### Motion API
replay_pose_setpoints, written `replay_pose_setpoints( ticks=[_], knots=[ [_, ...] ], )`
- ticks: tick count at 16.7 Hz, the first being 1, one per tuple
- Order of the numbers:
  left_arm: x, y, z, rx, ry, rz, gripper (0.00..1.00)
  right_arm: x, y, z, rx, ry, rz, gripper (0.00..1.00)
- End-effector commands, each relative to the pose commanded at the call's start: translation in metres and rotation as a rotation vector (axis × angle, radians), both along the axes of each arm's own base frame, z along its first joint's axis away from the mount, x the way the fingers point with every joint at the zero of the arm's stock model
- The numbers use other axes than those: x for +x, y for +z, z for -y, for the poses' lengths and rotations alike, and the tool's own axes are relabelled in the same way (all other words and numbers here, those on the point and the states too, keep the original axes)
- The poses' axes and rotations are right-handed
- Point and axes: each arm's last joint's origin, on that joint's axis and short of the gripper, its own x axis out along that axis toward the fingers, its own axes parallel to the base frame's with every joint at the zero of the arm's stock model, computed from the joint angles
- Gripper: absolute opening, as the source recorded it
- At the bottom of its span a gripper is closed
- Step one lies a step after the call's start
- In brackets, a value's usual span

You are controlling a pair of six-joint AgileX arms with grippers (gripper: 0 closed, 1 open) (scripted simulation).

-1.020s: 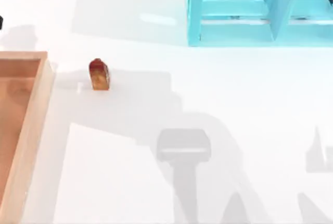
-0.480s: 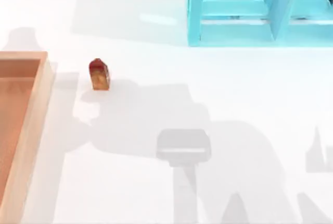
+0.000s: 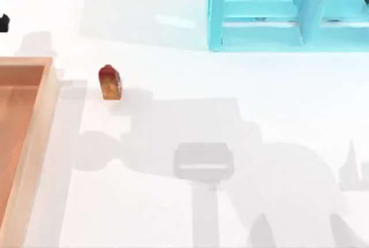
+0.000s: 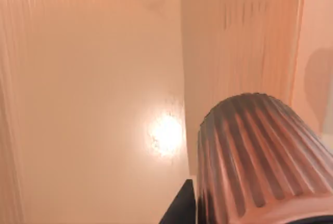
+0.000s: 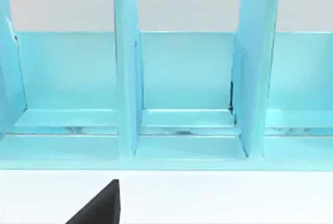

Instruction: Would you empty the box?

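One small red-topped amber bottle [image 3: 109, 82] upright on the white counter [image 3: 230, 104], just right of the wooden box [image 3: 34, 138], turquoise shelf unit [image 3: 288, 11] far right, ribbed cup-like object [image 4: 260, 161] over the box floor, pincer states cannot be told.

the box [image 3: 34, 127] looks like wood: pale tan rim, reddish-brown floor with fine grain, polished enough to throw back a bright glare spot in the left wrist view. a ribbed, dull brownish cylinder [image 4: 260, 161] there has a faint sheen. the shelf [image 3: 271, 11] is smooth turquoise, like painted board or plastic. the table [image 3: 230, 98] is plain white, slightly glossy. the small red-amber block [image 3: 109, 82] looks shiny.
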Motion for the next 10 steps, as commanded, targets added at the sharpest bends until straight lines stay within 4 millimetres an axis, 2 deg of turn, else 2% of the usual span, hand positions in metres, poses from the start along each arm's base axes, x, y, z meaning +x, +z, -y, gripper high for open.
replay_pose_setpoints(
  ticks=[3,5,8,10],
  knots=[
    [-0.019,-0.007,0.049,-0.007,0.001,0.018,0.00,0.000,0.000,0.000,0.000,0.000,0.000,1.00],
    [-0.043,-0.027,0.088,-0.007,0.003,-0.026,0.00,0.000,0.000,0.000,0.000,0.000,0.000,1.00],
    [-0.097,-0.065,0.140,0.026,0.001,-0.112,0.00,0.000,0.000,0.000,0.000,0.000,0.000,1.00],
    [-0.134,-0.080,0.161,0.039,0.002,-0.114,0.00,0.000,0.000,0.000,0.000,0.000,0.000,1.00]
  ],
)
